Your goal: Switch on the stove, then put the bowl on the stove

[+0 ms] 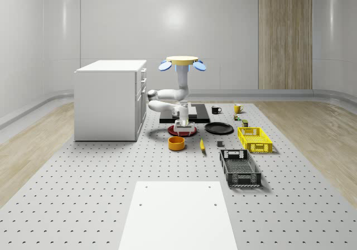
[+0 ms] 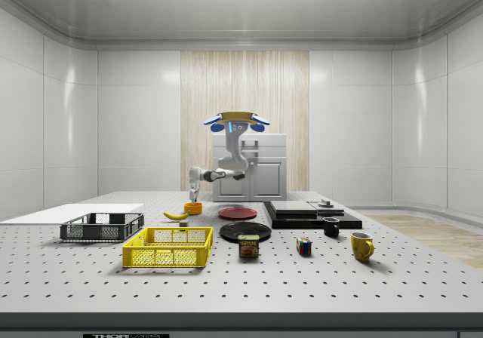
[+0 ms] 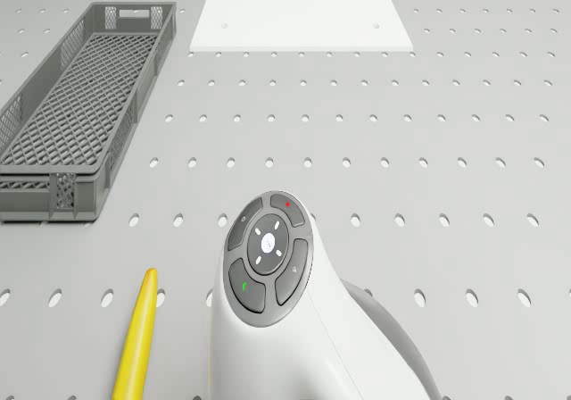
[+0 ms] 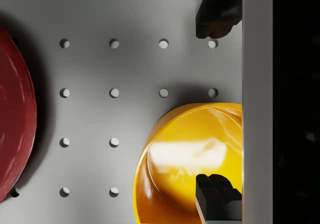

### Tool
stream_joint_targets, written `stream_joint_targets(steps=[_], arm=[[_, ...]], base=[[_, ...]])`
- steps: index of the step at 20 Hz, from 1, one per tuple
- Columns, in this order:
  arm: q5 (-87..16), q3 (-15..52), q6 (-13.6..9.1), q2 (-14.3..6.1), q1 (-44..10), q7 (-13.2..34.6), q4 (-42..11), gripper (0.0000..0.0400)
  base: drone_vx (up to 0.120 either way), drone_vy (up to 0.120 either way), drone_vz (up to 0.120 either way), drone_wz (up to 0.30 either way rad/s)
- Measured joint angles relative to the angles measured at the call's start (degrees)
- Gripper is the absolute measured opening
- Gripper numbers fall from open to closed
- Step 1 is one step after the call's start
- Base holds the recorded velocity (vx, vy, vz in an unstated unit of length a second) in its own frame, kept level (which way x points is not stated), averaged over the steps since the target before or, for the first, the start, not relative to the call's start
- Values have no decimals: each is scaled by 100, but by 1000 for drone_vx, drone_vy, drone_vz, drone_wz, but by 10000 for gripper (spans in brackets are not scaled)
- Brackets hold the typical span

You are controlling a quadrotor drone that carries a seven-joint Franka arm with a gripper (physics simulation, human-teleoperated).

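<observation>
Whole-scene view: the drone is hovering above the perforated table, just right of the white cabinet. The arm is reaching down, placing the gripper over the orange bowl, beside the red plate. The bowl is round, shallow and sitting upright, nearer than the black stove. The yellow crate and grey crate are standing empty.

Side view: the bowl is sitting directly beneath the gripper.

Drone view: the grey crate is holding nothing.

Wrist view: the fingers are spread wide, one fingertip over the glossy bowl.
</observation>
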Motion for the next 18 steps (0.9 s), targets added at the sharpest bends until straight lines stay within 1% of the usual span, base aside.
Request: stream_joint_targets(steps=[5,7,10,18], arm=[[2,1,5,-5,-2,2,0,400],[3,1,7,-7,-3,2,1,400],[5,2,9,-10,-4,3,1,400],[-203,-220,116,-18,-42,-6,85,400]], base=[[120,0,-112,0],[0,0,-40,0],[0,0,-107,0],[0,0,0,0]])
